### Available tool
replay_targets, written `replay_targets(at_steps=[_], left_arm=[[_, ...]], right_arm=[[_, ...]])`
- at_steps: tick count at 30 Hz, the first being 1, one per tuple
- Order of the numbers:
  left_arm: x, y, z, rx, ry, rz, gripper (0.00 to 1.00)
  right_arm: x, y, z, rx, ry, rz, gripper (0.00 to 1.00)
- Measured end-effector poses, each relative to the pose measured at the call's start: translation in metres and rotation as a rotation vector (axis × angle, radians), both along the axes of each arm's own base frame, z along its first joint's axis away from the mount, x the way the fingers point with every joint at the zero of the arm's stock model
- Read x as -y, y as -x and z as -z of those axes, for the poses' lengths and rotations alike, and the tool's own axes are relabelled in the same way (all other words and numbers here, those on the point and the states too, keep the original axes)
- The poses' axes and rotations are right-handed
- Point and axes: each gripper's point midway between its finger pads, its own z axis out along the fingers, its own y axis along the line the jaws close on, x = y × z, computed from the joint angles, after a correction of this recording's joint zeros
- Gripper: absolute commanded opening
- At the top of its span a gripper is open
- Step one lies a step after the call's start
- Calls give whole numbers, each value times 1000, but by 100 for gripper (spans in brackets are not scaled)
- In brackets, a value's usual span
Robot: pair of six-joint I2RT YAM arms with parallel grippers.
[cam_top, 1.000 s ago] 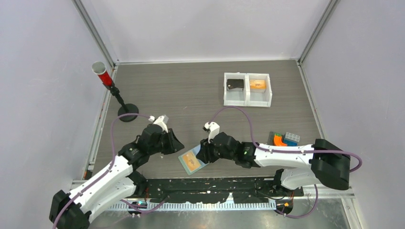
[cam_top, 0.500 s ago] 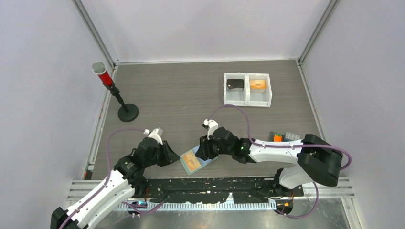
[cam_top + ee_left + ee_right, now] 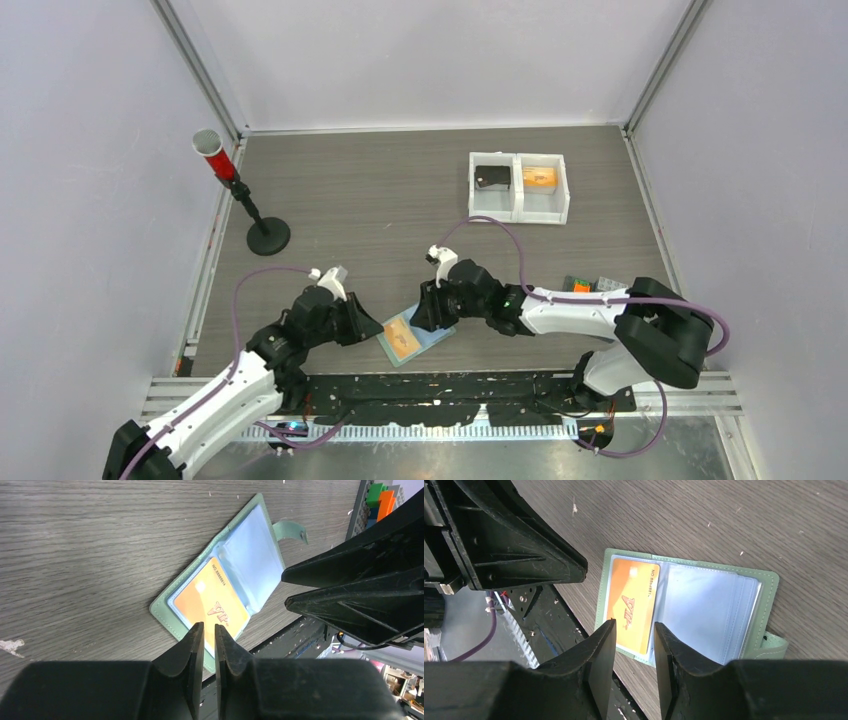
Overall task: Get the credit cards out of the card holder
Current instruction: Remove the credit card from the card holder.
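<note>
Card holder (image 3: 255, 565): lies open on table (image 3: 400, 200), near front edge, between your grippers.
Orange card (image 3: 210, 607): in its pocket.
Left gripper (image 3: 205, 627): slim gap, empty, at card's edge.
Right gripper (image 3: 634, 627): parted, empty, above card.

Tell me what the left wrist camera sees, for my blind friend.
An open sage-green bifold card holder lies on the grey wood-grain table, a thin orange card in one pale blue pocket. The left gripper, its black fingers barely apart, points at the card's near edge; the black right gripper looms at the right.
</note>
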Motion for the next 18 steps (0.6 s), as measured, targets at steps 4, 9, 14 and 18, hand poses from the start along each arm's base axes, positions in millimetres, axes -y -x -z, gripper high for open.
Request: replay_targets(at_steps=[4, 9, 14, 18], left_arm=[[1, 3, 12, -10, 15, -1, 13], [0, 6, 22, -26, 17, 1, 11], [5, 4, 20, -23, 31, 14, 9], [8, 4, 21, -28, 39, 26, 9]], right_arm=[[-1, 4, 11, -33, 17, -22, 35], [-5, 8, 21, -69, 33, -48, 35], [-13, 7, 23, -80, 31, -62, 35], [-18, 4, 25, -89, 35, -64, 36]])
